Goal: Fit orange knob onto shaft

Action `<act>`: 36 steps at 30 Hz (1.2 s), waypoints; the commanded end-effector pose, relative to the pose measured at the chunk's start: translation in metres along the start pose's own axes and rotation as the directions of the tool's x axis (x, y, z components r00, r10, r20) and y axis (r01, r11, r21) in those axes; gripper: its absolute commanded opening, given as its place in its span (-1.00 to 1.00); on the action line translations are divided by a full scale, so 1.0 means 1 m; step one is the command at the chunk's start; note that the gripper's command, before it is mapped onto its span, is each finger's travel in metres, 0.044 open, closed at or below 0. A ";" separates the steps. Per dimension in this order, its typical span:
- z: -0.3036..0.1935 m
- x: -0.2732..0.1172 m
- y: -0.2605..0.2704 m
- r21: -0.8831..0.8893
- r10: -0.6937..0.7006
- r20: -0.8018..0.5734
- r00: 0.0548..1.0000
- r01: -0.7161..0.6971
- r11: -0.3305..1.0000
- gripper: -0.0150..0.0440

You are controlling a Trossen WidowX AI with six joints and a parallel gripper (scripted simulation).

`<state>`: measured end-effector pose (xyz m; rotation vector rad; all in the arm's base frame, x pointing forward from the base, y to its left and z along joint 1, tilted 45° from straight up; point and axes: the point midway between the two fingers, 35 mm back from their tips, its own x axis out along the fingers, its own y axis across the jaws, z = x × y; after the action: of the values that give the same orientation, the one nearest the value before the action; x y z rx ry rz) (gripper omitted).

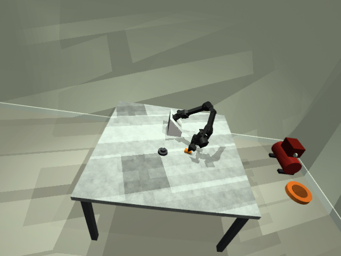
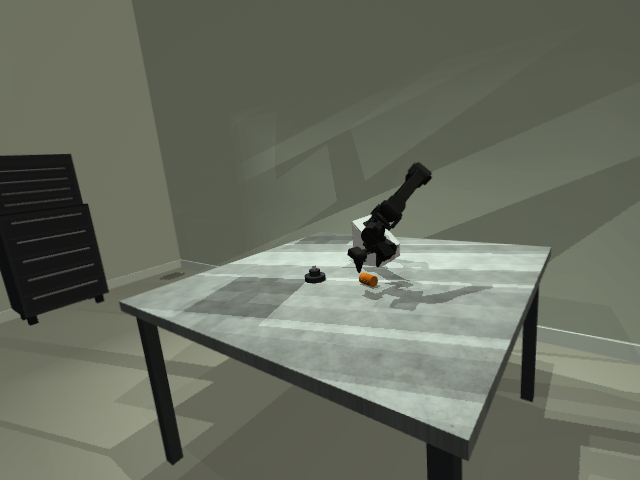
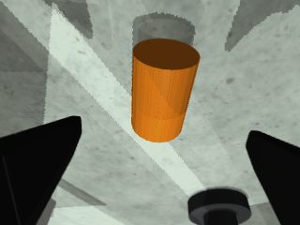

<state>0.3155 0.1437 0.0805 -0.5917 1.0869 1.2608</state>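
The orange knob (image 1: 186, 151) (image 2: 368, 280) (image 3: 162, 96) lies on its side on the table (image 1: 143, 176) (image 2: 361, 346) (image 3: 108, 155), just right of the centre of the top view and a little below the middle of the exterior view. In the wrist view it fills the upper middle of the frame, its dark end face toward the top; whether the hole is in that face I cannot tell.

The gripper (image 1: 190, 150) (image 2: 368, 269) (image 3: 165, 131) hovers over the knob with its fingers spread wide and nothing between them. In the wrist view one fingertip comes in from the lower left and the other from the lower right.

The round pedestal (image 1: 162, 151) (image 2: 314, 277) (image 3: 219, 205) stands to the left of the knob in the top and exterior views, apart from it, and at the lower right of the wrist view. Its shaft (image 2: 313, 268) points up, with no knob on it.

The black arm (image 1: 211, 121) (image 2: 400, 198) arches above the table from a pale wedge-shaped base (image 1: 173, 129) (image 2: 357, 235). A red tank (image 1: 286, 159) and an orange ring (image 1: 291, 194) sit at the right of the top view.
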 end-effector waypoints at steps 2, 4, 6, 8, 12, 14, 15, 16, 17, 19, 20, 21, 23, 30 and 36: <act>0.000 0.006 0.001 0.004 0.002 -0.004 1.000 -0.002 1.000 1.00; 0.001 0.009 0.001 0.004 0.002 -0.004 1.000 -0.002 1.000 1.00; 0.002 0.012 0.001 0.004 0.002 -0.004 1.000 -0.002 1.000 1.00; 0.003 0.015 0.001 0.004 0.002 -0.004 1.000 -0.002 1.000 1.00; 0.006 0.021 0.001 0.004 0.002 -0.004 1.000 -0.002 1.000 1.00; 0.007 0.024 0.001 0.004 0.002 -0.004 1.000 -0.002 1.000 1.00; 0.007 0.026 0.001 0.004 0.002 -0.004 1.000 -0.002 1.000 1.00; 0.008 0.027 0.001 0.004 0.002 -0.004 1.000 -0.002 1.000 1.00; 0.008 0.029 0.001 0.004 0.002 -0.003 1.000 -0.002 1.000 1.00; 0.009 0.032 0.001 0.004 0.002 -0.003 1.000 -0.002 1.000 1.00; 0.010 0.033 0.001 0.004 0.002 -0.003 1.000 -0.002 1.000 1.00; 0.011 0.035 0.001 0.004 0.002 -0.003 1.000 -0.002 1.000 1.00; 0.012 0.038 0.001 0.004 0.003 -0.003 1.000 -0.003 1.000 1.00; 0.015 0.048 0.002 0.004 0.003 -0.002 1.000 -0.003 1.000 1.00; 0.015 0.048 0.002 0.004 0.003 -0.002 1.000 -0.003 1.000 0.56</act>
<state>0.3147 0.1789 0.0454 -0.5872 1.0905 1.2653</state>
